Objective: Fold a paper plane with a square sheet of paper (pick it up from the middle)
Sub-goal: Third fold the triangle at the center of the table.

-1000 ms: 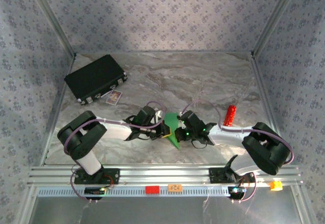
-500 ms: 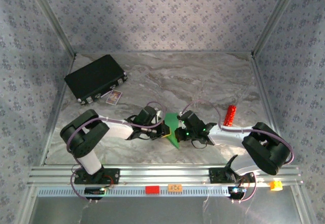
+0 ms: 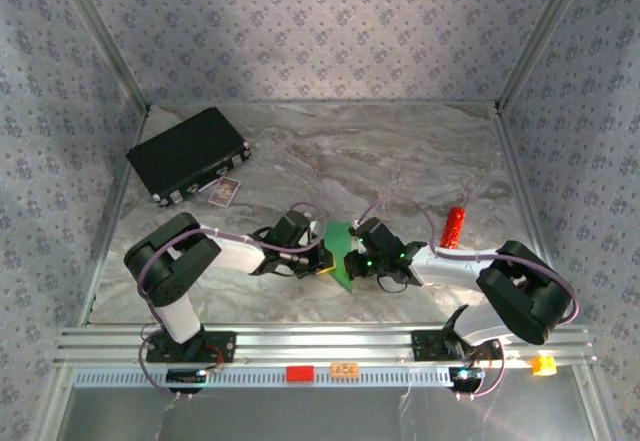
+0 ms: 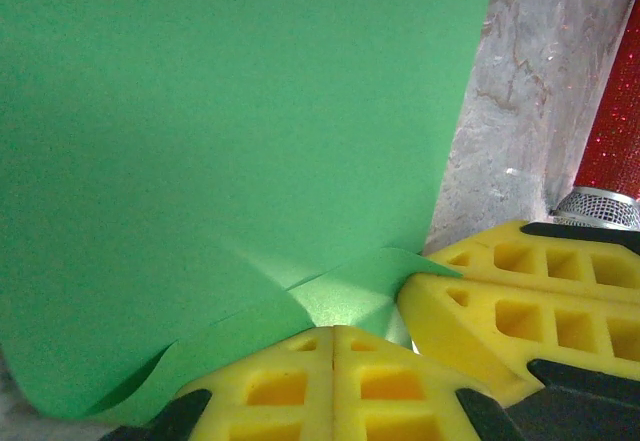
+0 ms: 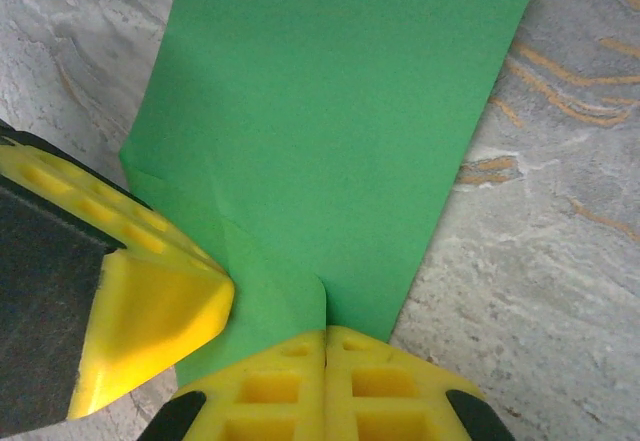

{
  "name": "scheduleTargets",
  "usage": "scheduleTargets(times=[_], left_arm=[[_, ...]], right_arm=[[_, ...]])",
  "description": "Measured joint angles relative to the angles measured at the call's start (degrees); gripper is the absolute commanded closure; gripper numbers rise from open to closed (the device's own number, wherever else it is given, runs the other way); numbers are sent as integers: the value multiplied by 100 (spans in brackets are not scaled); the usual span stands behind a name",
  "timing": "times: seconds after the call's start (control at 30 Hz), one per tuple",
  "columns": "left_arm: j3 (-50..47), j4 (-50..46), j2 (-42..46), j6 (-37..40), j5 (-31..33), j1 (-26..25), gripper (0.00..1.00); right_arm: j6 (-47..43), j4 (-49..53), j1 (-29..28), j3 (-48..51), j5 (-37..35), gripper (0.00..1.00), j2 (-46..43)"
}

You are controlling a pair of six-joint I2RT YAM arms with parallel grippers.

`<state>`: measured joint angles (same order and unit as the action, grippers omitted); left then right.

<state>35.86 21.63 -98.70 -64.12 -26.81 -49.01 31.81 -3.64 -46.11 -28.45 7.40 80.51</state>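
- The left gripper is clamping its yellow fingertips together on the lower edge of the green paper, where a small flap is curling up just above the pads.
- The right gripper is likewise pinching the sheet between tightly pressed fingers, with a short crease running straight into the seam between them.
- In the overhead view the two grippers are meeting near the middle of the marbled table, towards its near edge, with the paper held between them as a folded shape tapering to a point at the near end.
- Each wrist camera is catching the other arm's yellow fingers touching the paper just beside its own.
- A red cylinder is lying to the right of the grippers, apart from the paper.
- A black case is sitting in the far left corner, with a small card just beside its near edge.
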Motion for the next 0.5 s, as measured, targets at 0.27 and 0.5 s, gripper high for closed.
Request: scheduleTargets(times=[0.27,0.5], left_arm=[[11,-2,-9,2,0,0,100],[11,-2,-9,13,0,0,100]], right_arm=[[118,393,72,-109,-17,64,-551],[232,625,291,-116,363,76,-1346]])
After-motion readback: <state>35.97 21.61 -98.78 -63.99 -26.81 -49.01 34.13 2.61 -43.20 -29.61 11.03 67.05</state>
